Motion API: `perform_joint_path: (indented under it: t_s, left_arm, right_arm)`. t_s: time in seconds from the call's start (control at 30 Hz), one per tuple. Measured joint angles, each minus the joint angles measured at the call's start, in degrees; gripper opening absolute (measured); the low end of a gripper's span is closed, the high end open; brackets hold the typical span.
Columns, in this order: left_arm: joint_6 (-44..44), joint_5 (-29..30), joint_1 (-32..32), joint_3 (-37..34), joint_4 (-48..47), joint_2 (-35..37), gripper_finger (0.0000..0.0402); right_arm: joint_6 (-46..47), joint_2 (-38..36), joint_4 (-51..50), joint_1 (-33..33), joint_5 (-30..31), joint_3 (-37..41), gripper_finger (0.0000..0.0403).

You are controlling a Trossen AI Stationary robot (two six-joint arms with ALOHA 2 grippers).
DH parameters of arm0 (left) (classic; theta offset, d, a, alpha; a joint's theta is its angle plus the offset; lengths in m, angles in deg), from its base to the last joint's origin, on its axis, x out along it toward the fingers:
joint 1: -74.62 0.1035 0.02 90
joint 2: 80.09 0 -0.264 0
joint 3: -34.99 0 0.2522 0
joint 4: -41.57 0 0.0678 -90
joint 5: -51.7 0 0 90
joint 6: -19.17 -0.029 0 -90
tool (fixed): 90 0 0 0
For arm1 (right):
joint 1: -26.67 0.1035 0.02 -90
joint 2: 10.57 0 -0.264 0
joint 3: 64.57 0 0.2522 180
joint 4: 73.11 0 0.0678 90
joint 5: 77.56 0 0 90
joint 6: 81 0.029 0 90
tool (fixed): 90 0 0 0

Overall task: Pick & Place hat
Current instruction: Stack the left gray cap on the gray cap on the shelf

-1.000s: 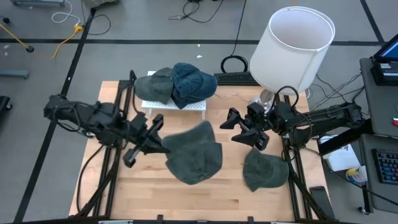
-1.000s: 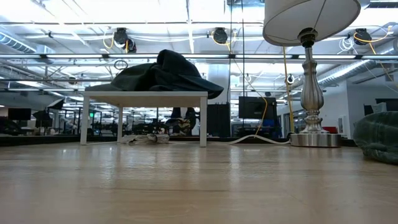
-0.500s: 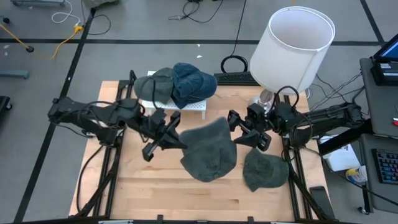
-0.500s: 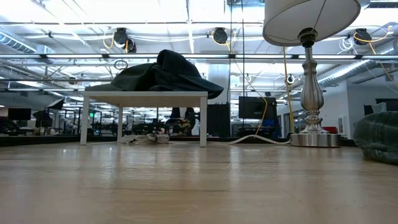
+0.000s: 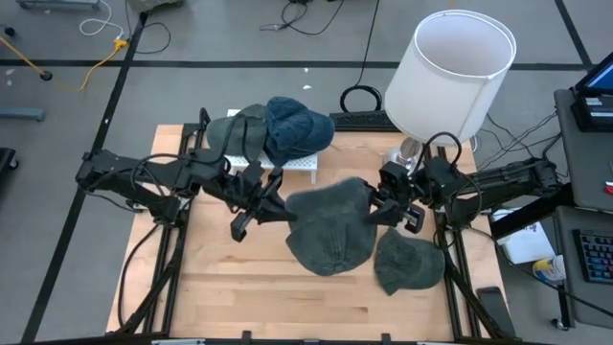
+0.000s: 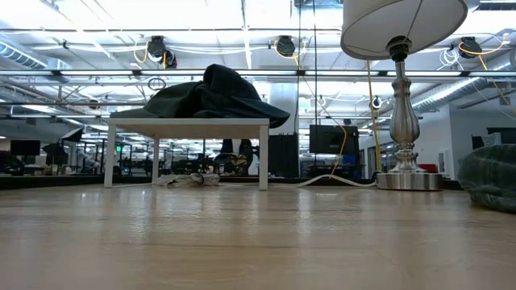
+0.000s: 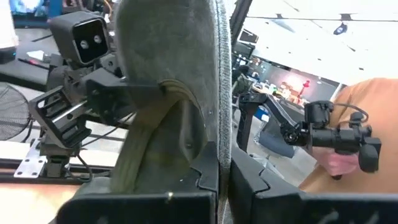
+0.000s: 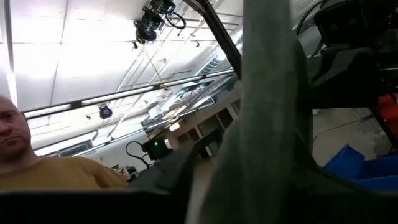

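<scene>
Your left gripper [image 5: 271,203] is clamped on the grey hat [image 5: 330,228], lifted mid-table; the right gripper [image 5: 383,205] seems to be pinching its far edge. Placing remains.

Centre of the high view: hat [image 5: 330,228] between left gripper [image 5: 271,203], at its left edge, and right gripper [image 5: 382,208], at its right edge. Lower right of it: second hat [image 5: 407,264] on the table [image 5: 230,287]. Upper centre: small stand [image 5: 287,163] bearing two more hats [image 5: 273,129]. Upper right: lamp [image 5: 448,72] on the table's far right corner.
</scene>
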State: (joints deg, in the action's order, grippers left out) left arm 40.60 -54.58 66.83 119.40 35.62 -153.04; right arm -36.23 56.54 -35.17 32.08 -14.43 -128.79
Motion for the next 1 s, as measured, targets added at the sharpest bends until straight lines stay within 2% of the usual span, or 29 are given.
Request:
perform_joint_path:
  t_s: [0.1,0.17,0.27,0.43,0.57,0.67,0.77,0.87,1.0]
  left_arm:
    - [0.9,1.7,0.0,0.0,0.0,0.0,0.0012]
    - [1.4,2.4,0.0,0.0,0.0,0.0,0.0014]
    - [1.6,2.6,0.1,0.0,-0.1,0.0,0.0018]
    - [1.8,3.6,0.0,0.0,-1.7,0.8,0.0032]
    - [1.0,5.8,-0.2,0.1,-7.8,2.6,0.0035]
    - [-0.8,7.0,-0.1,-0.2,-15.5,4.8,0.0036]
    - [-2.6,8.8,-0.2,0.0,-19.2,7.0,0.0036]
    - [-3.2,12.0,-0.2,0.1,-22.3,9.3,0.0036]
    - [-4.2,18.2,-0.6,0.0,-26.9,12.9,0.0037]
  right_arm:
    - [-0.2,0.0,-0.1,0.0,0.2,0.0,0.0040]
    - [-0.6,0.0,0.0,-0.1,0.5,0.0,0.0015]
    - [1.0,-0.1,0.0,-0.1,0.8,0.0,0.0012]
    - [3.7,-1.0,-0.1,-0.1,4.7,0.1,0.0006]
    - [5.4,-2.2,-1.6,-0.1,7.2,0.1,0.0005]
    - [5.5,-3.2,-1.2,0.0,7.1,0.0,0.0005]
    - [6.8,-3.6,-1.4,0.0,7.7,-0.1,0.0005]
    - [7.1,-3.5,-4.4,0.0,11.4,0.1,0.0005]
    - [8.2,-3.8,-5.7,0.0,19.8,-0.1,0.0004]
